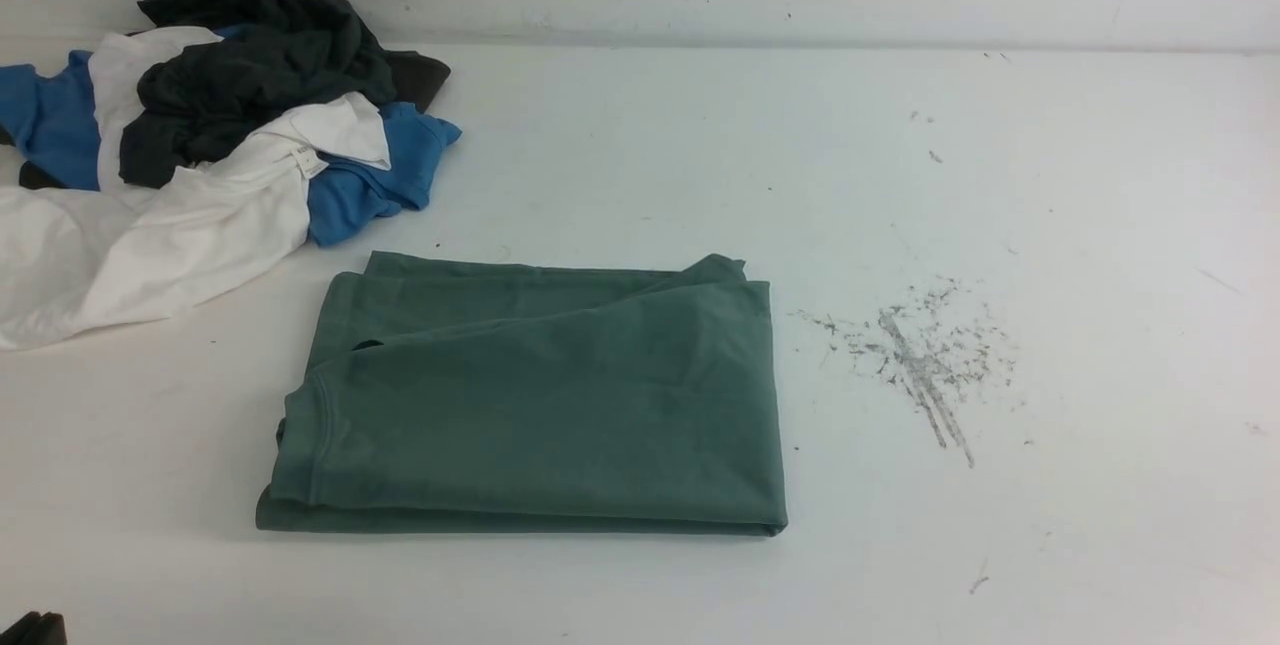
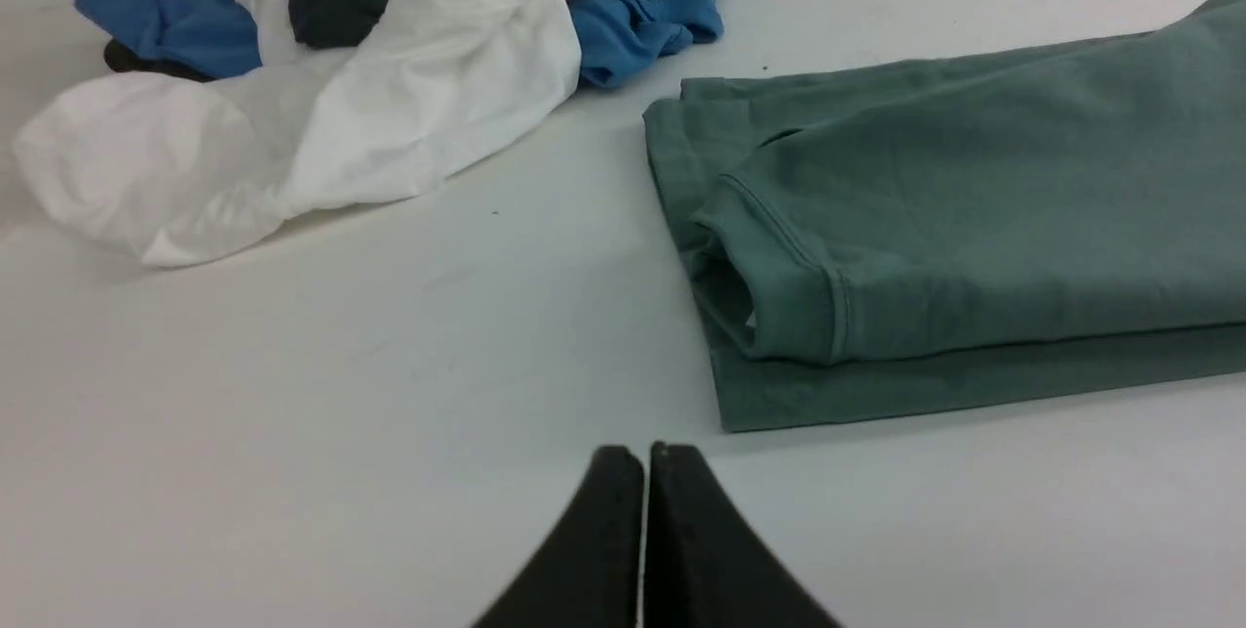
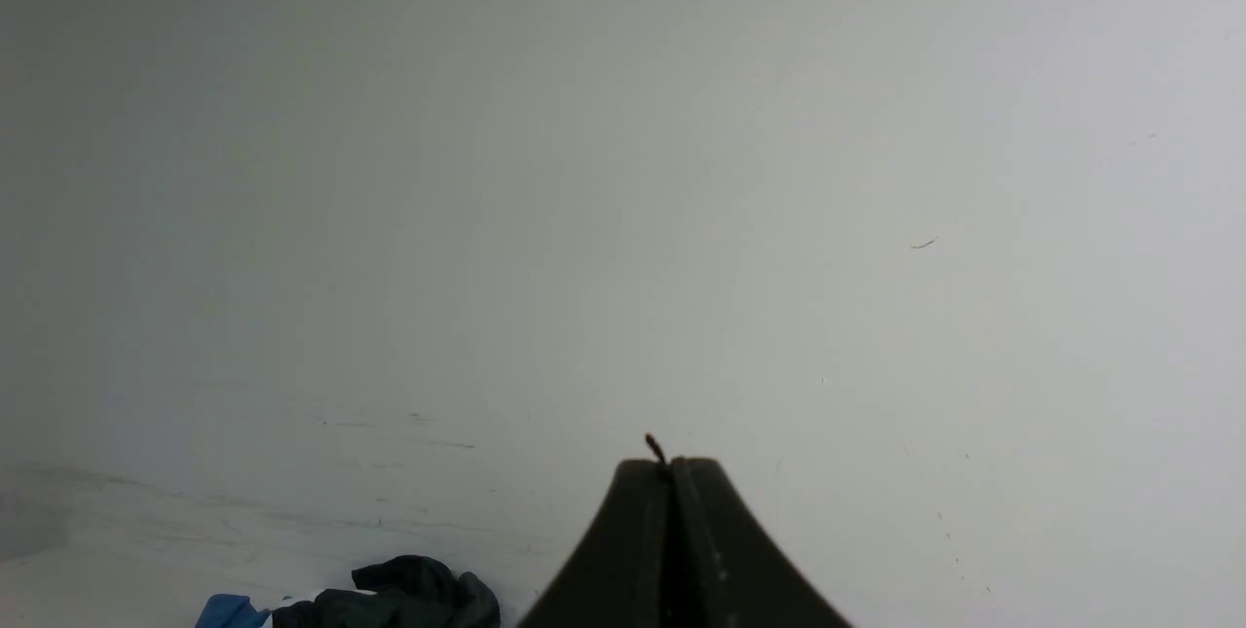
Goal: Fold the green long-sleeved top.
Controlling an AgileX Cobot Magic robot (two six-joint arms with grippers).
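Judging by its layered edges, the green long-sleeved top (image 1: pixel 540 395) already lies folded into a tidy rectangle at mid-bench (image 1: pixel 1100 525); little seems left. Left of it, close by, sits a heap of blue, white and dark clothes (image 1: pixel 210 145); to its right, grey scuff marks (image 1: pixel 925 355). Nothing blocks it. The left pincer (image 2: pixel 644 458) and right pincer (image 3: pixel 670 467) are both closed, empty.

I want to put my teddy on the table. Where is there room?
Right of the folded green top the table is bare, apart from a gray scuff mark. The strip in front of the top is free too. The far left corner is crowded by a pile of clothes.
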